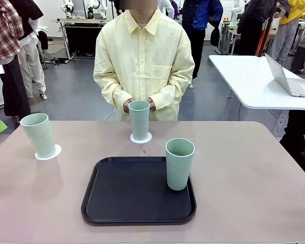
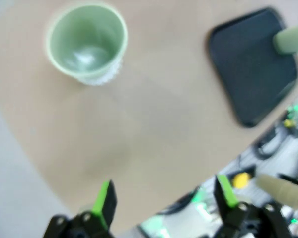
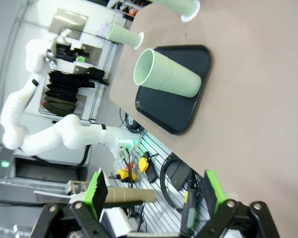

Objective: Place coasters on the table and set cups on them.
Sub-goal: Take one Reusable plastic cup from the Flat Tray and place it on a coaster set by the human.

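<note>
One pale mint-green plastic tumbler [image 1: 38, 133] stands on a lacy white round coaster [image 1: 58, 151] at 10 o'clock from the black rectangular tray [image 1: 127, 193]. A second tumbler [image 1: 139, 118] stands likewise at 12. The third tumbler [image 1: 179, 165] stands at the tray's 3 o'clock side, presumably staged for its coaster. The wrist views add the left gripper [image 2: 165, 196] and right gripper [image 3: 154, 191], both spread and empty.
</note>
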Motion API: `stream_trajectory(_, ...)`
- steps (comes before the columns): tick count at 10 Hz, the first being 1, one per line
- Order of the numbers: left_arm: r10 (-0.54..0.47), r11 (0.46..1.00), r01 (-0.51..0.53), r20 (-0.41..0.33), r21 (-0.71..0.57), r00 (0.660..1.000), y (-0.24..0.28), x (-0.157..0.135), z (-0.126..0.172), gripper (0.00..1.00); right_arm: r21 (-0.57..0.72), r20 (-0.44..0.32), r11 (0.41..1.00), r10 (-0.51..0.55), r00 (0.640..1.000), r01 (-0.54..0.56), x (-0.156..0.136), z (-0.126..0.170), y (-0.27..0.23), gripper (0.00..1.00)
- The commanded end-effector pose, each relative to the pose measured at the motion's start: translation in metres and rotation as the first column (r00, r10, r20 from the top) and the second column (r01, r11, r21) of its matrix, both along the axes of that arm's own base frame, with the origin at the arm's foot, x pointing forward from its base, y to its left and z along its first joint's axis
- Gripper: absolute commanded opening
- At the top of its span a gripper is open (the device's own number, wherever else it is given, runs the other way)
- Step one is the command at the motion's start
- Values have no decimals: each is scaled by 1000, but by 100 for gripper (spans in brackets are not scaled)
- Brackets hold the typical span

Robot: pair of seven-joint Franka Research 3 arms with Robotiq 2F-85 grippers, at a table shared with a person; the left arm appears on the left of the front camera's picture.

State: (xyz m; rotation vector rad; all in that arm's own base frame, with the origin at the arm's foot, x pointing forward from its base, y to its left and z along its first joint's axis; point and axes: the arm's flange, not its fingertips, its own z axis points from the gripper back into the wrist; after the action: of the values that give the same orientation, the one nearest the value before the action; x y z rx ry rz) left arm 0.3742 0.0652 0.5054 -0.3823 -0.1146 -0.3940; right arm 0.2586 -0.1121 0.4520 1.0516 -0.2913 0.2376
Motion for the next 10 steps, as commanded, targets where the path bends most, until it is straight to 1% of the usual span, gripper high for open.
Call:
stream_trajectory(1, 117, 978, -121, -38, -172, 992, 35, 0, 18, 100, 30, 24, 1000, 2, 1000, -3, 3, 0, 0, 100)
stream_trajectory(2, 143, 958, -150, -47, -245, 989, 60, -12, 14, 100, 30, 24, 1000, 2, 1000, -3, 3, 0, 0, 100)
stream_trajectory(3, 162, 927, -172, -57, -334, 985, 88, -11, 15, 100, 30, 24, 1000, 2, 1000, -3, 3, 0, 0, 100)
stream_trajectory(4, 153, 887, -160, -51, -434, 987, 114, -13, 13, 100, 30, 24, 1000, 2, 1000, -3, 3, 0, 0, 100)
stream_trajectory(5, 149, 838, -161, -65, -521, 987, 138, -25, -1, 100, 30, 24, 1000, 2, 1000, -3, 3, 0, 0, 100)
stream_trajectory(6, 140, 792, -163, -85, -589, 986, 155, -24, -6, 100, 30, 24, 1000, 2, 1000, -3, 3, 0, 0, 100)
stream_trajectory(7, 132, 737, -158, -89, -657, 987, 170, -29, -16, 100, 30, 24, 1000, 2, 1000, -3, 3, 0, 0, 100)
stream_trajectory(8, 121, 691, -157, -101, -706, 987, 182, -30, -24, 100, 30, 24, 1000, 2, 1000, -3, 3, 0, 0, 100)
stream_trajectory(10, 131, 615, -194, -144, -765, 981, 208, -31, -39, 100, 30, 24, 1000, 2, 1000, -3, 3, 0, 0, 100)
